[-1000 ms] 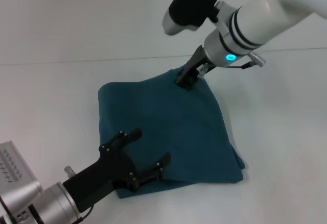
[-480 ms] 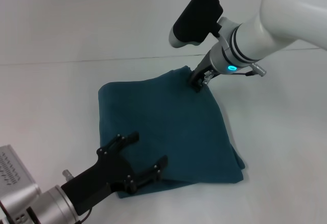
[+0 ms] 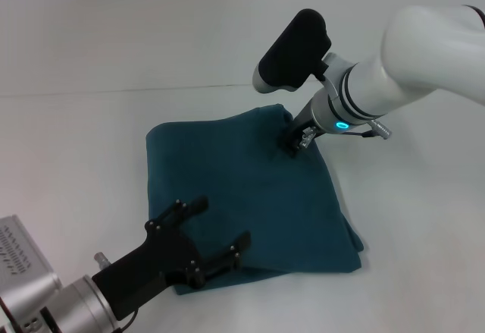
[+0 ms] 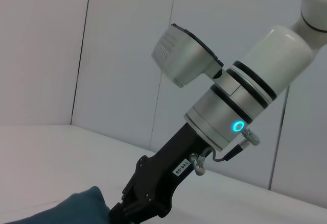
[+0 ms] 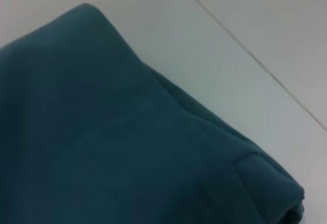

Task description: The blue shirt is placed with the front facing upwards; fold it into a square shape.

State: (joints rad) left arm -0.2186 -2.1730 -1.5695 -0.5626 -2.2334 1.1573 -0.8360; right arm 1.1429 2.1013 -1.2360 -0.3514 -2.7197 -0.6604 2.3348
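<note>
Blue shirt (image 3: 250, 196) on white desk (image 3: 91, 136), already folded to rough square, plain side up; far corner bunched, edges uneven; likely just tidying left. Right gripper (image 3: 297, 140) at far corner, grip state can't tell; left gripper (image 3: 208, 230) spread wide, empty, over near edge.

Blue shirt (image 3: 250, 196): soft matt cloth, plain weave look, layered edges showing at its corner in the right wrist view. Table (image 3: 91, 136) under the shirt: smooth, pale, matt. Right gripper (image 3: 297, 137), at the shirt's far corner: matt black plastic; arm shell behind it glossy white, with a brushed-metal collar. Left gripper (image 3: 203, 238), at the shirt's near edge: matt black, on a satin metal wrist.
</note>
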